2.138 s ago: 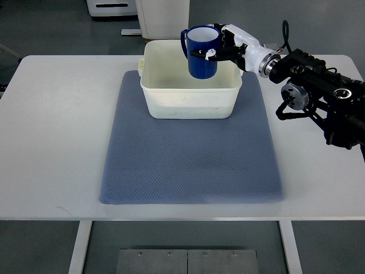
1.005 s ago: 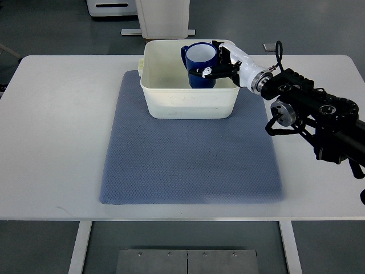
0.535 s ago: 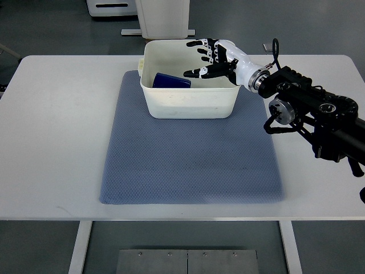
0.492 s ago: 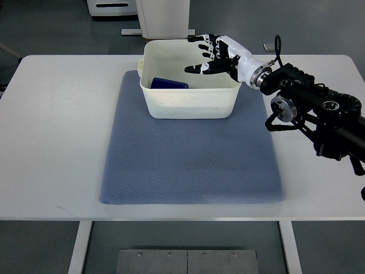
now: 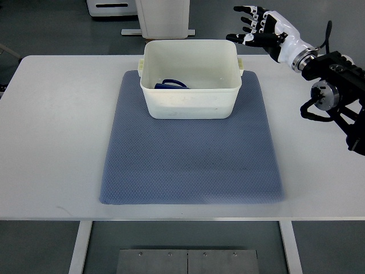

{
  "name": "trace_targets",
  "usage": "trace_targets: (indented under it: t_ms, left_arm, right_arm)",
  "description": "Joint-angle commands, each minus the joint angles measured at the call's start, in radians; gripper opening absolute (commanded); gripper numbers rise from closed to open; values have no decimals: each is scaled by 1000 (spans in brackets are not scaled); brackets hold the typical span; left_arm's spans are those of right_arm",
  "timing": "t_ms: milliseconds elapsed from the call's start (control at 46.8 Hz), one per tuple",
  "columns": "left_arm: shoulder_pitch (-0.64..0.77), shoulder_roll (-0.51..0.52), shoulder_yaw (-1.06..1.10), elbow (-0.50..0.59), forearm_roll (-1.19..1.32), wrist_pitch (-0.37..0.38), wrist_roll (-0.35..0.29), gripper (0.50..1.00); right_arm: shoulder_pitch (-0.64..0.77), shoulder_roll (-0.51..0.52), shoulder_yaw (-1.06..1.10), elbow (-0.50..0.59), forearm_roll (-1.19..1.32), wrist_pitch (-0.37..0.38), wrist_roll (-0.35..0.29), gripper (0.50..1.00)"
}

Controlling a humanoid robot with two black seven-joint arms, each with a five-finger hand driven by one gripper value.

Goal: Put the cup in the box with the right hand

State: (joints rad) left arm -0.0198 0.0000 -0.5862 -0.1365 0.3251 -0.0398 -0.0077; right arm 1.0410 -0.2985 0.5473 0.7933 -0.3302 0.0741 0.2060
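Cup [image 5: 173, 85]: blue, down inside the box in its lower-left part as the frame shows it; only a sliver and what looks like the handle or rim shows above the near wall. It seems to lie on its side, not upright, though most of it is hidden, so I cannot tell for sure which way its long axis runs.

Box [image 5: 190, 103]: cream, open-topped, sitting on the upper edge of the blue-grey mat [image 5: 191, 165], upper centre of the frame. Nothing else shows inside it.

Right hand [image 5: 259, 31]: upper right of the frame, outside the box and beyond its upper-right corner, hanging over the far edge of the white table [image 5: 57, 131]. Its arm comes in from the right edge.

Fingers [image 5: 246, 23]: spread apart and stretched out towards the left, holding nothing and touching nothing.

Cup relative to the hand: well apart; the cup lies to the lower left of the fingertips, across the width of the box and below its rim.

Left hand: not in view.

Nearer arm: the right one is the only arm showing.

Task state, as judged: the cup is in the box and the hand is free of it, so the placing looks done. What remains is probably only drawing the arm clear.

Risk, as judged: small; the cup appears tipped over, but the walls contain it.
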Motion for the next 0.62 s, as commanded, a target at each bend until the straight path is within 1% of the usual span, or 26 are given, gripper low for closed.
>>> trace_targets:
  t_ms: [0,235,599]
  left_arm:
    - [0,0,0,0,0,0,0,1000]
    - [0,0,0,0,0,0,0,1000]
    - [0,0,0,0,0,0,0,1000]
  right_arm:
    - [-42,-10,57,-2,2,1,1,1000]
    - [-137,-22,175,-8,2,0,0,1000]
    - [-210,-16,180,-6,2,0,0,1000]
